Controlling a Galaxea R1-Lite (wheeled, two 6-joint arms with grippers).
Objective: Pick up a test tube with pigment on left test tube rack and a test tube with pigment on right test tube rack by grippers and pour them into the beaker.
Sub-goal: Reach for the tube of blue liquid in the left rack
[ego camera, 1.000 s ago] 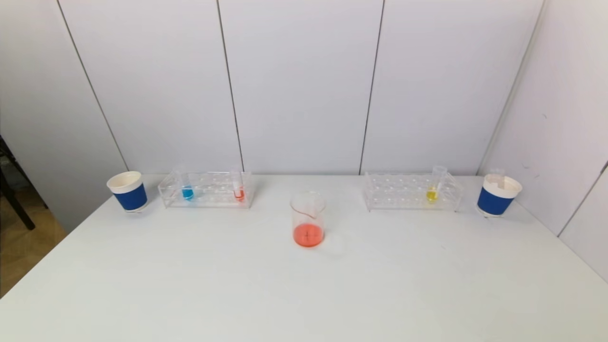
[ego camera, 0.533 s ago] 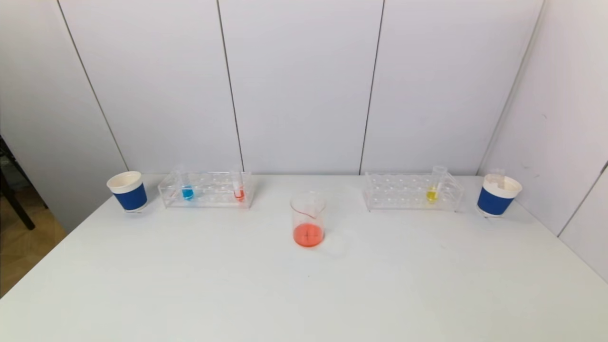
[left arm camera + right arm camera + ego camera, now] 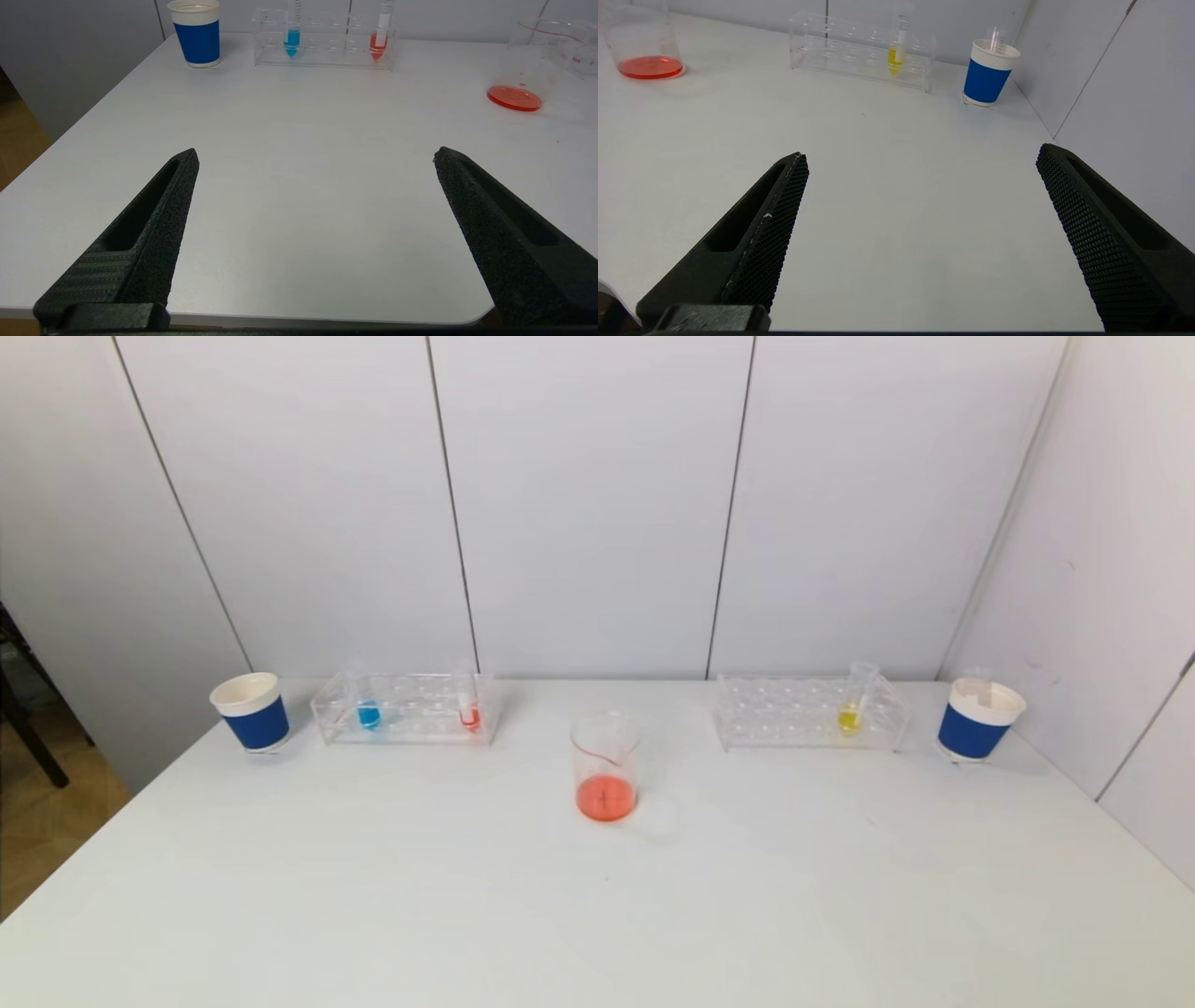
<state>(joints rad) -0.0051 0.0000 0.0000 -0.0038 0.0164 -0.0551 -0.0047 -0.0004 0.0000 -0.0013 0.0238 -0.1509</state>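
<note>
Nothing moved; end effectors wide, empty.

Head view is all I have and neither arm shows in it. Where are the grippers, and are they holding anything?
Observer: The left gripper hangs open and empty over the near table edge, facing the left rack.
Operator: And the right one?
Observer: The right gripper is also open and empty, low at the near edge, facing the right rack.
Operator: Anything in the right cup? I can't tell from here.
Observer: Yes, a clear empty tube stands in the right blue cup.
</note>
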